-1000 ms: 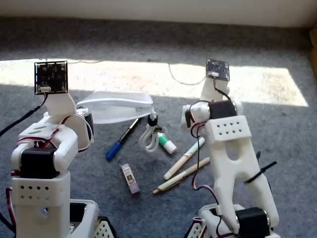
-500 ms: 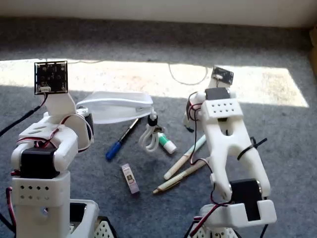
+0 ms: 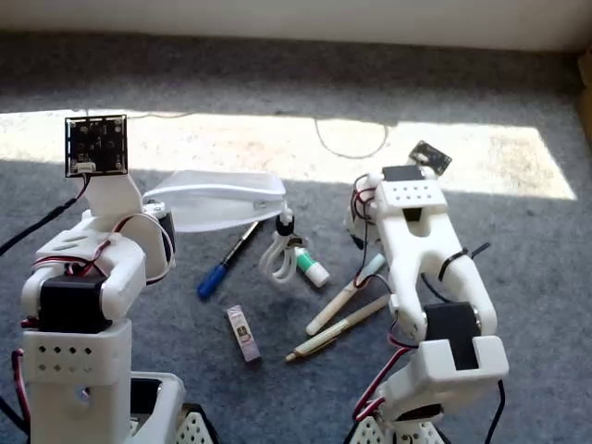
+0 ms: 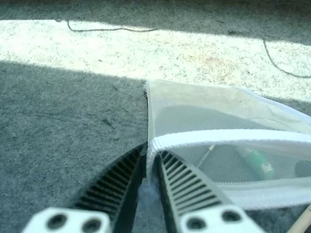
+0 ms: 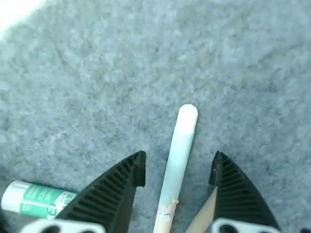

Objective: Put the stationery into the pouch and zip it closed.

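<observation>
Pouch of translucent white mesh at upper left of high view, rim pinched in left gripper, right gripper spread astride pale mint pen at centre right

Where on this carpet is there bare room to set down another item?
The sunlit strip beyond the pouch is bare apart from a thin cable. So is the shaded carpet on the outer side of the right arm. Between the arms it is crowded: blue pen, glue stick, pale pens.
</observation>
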You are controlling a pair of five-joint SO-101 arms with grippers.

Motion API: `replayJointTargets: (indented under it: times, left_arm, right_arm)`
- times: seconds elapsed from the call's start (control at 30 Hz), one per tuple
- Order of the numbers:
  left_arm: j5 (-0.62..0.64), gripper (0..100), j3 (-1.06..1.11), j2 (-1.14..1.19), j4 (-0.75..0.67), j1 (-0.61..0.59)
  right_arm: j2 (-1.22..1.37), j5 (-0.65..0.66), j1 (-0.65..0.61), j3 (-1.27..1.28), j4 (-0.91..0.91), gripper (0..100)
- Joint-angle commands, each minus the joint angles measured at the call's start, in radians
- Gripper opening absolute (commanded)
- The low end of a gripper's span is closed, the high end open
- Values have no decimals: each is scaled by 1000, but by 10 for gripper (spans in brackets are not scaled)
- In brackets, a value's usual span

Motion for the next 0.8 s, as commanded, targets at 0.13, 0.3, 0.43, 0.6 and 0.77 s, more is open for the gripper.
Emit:
replayJointTargets:
  times: [0.13,0.3,0.43,0.6,0.77]
  left_arm:
    - [11,7,-13,-4,-2,-15]
    - [11,7,-13,-4,-2,-15]
    - [11,7,-13,-4,0,-15]
    - [11,7,-13,-4,0,-15]
    - [11,7,-13,-4,0,-15]
  right_arm:
    - [42,-12,13,-65,-71,209]
    - [56,-12,15,-67,-94,135]
    - [59,-9,41,-67,-116,99]
    - [61,-6,48,-67,-116,99]
    - [62,-5,48,-65,-116,99]
